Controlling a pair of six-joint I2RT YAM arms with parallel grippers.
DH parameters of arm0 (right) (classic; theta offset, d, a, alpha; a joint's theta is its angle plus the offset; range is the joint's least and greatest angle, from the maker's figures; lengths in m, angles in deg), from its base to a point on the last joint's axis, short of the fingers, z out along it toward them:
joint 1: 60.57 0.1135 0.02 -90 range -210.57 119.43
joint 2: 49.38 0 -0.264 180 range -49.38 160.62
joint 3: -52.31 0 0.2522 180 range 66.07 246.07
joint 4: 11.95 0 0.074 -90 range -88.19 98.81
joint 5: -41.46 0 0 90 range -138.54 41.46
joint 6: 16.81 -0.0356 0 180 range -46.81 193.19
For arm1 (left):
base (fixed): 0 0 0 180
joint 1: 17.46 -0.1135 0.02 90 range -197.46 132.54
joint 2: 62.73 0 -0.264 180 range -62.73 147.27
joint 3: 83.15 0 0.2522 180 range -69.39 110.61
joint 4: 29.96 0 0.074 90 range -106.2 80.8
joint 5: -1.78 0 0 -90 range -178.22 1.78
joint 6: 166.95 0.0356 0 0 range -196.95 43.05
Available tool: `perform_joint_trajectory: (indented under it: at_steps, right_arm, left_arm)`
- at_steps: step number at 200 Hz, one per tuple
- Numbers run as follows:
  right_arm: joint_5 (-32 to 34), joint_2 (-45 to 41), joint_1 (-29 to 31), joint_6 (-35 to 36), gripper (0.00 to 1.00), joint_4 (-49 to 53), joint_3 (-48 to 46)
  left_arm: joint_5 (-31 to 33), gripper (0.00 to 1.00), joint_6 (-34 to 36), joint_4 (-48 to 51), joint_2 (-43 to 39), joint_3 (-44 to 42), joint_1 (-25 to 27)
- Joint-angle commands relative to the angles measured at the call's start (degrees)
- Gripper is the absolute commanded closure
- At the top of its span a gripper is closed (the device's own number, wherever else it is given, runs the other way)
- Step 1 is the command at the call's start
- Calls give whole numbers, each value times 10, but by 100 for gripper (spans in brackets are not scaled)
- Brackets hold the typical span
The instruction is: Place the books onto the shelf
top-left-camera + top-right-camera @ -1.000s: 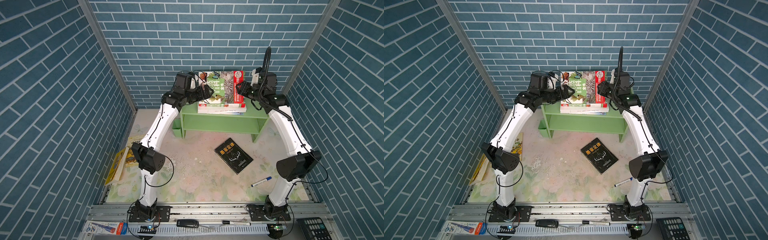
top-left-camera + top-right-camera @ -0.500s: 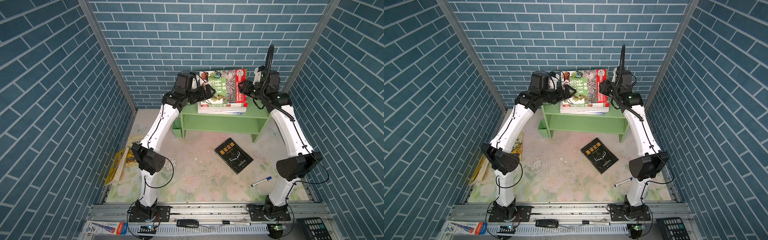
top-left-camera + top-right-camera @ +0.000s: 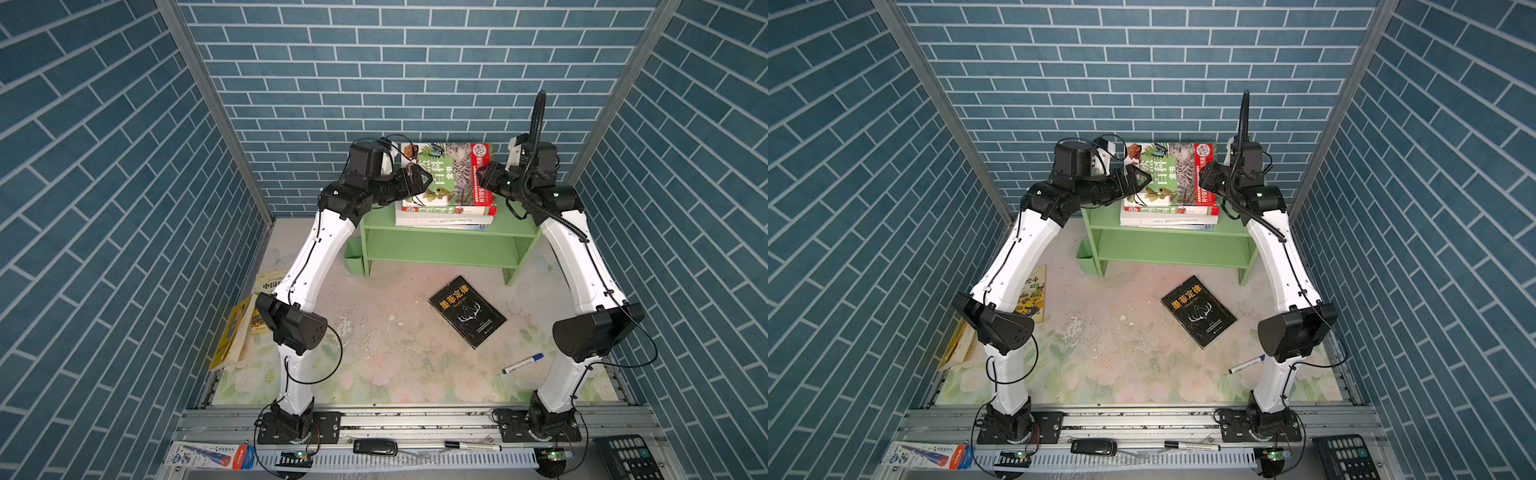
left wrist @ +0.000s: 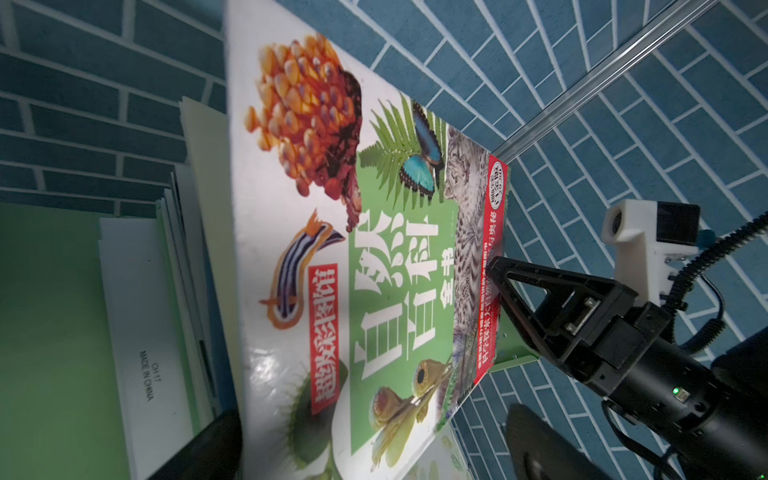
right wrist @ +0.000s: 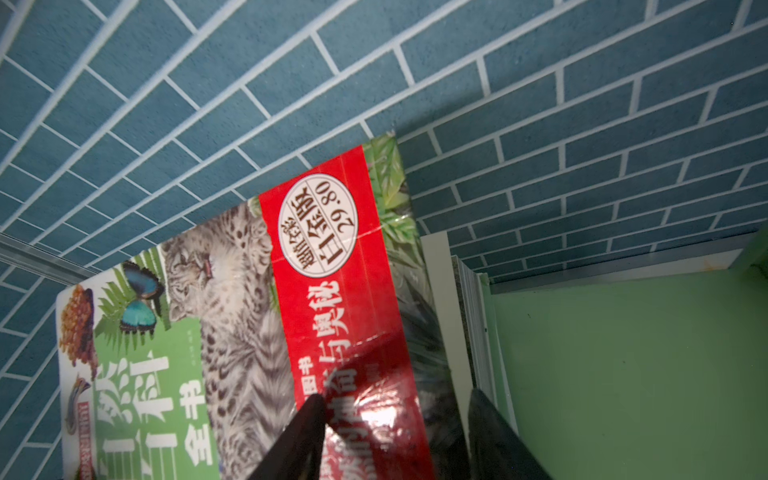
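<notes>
Pinching glossy green book (image 3: 446, 174) by its red-banded edge, right gripper (image 5: 395, 397) part-closed on it, left gripper (image 3: 420, 179) jaws spread wide astride opposite edge, book atop flat white books (image 3: 440, 219), matte green wooden shelf (image 3: 440, 249) top tier, black book (image 3: 467, 311) flat on floral mat (image 3: 374, 374).
</notes>
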Motion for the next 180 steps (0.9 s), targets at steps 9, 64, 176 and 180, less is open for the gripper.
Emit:
perform_joint_trajectory:
  at_steps: [9,64,176,180]
  right_arm:
    - [-83,1,40,-24,45,-18,-3]
    - [-79,13,39,-26,45,-31,-27]
    - [-70,17,40,-14,43,-60,-29]
    - [-70,18,40,-15,43,-61,-29]
  left_arm:
    - [-91,0,-1,-105,-33,-5,48]
    - [-61,0,17,-98,-39,-47,43]
    - [-60,0,12,-102,-32,-47,32]
    - [-60,0,11,-103,-31,-46,32]
